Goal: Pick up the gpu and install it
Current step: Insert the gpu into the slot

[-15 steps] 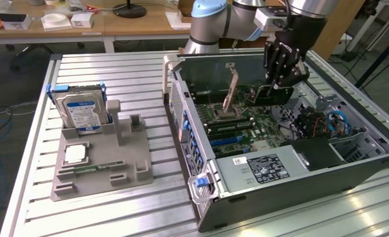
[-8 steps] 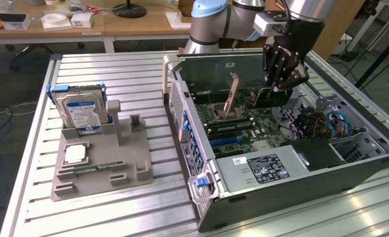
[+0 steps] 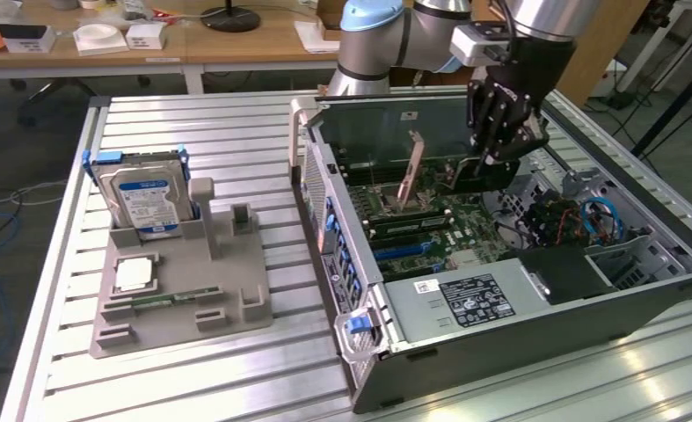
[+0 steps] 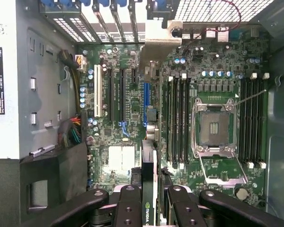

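Install step in hand: tool point(image 3: 495, 160) clamped on gpu point(image 4: 149, 182), card hangs edge-on over motherboard point(image 4: 213, 61); seating likely calls for a straight, square descent into the blue slot point(image 4: 145, 97).

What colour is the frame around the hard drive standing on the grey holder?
Blue. The frame shows best in the exterior view.

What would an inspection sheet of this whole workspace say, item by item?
Surface: slatted metal table carrying an open computer case.
Job's things: gpu held edge-on over the motherboard slots; whether it is seated cannot be told.
Clutter: grey holder with hard drive and memory stick.
Grippers: gripper shut on the gpu.
Cables: blue cables inside the case; floor cables beside the table.
Surroundings: wooden desks with small boxes.
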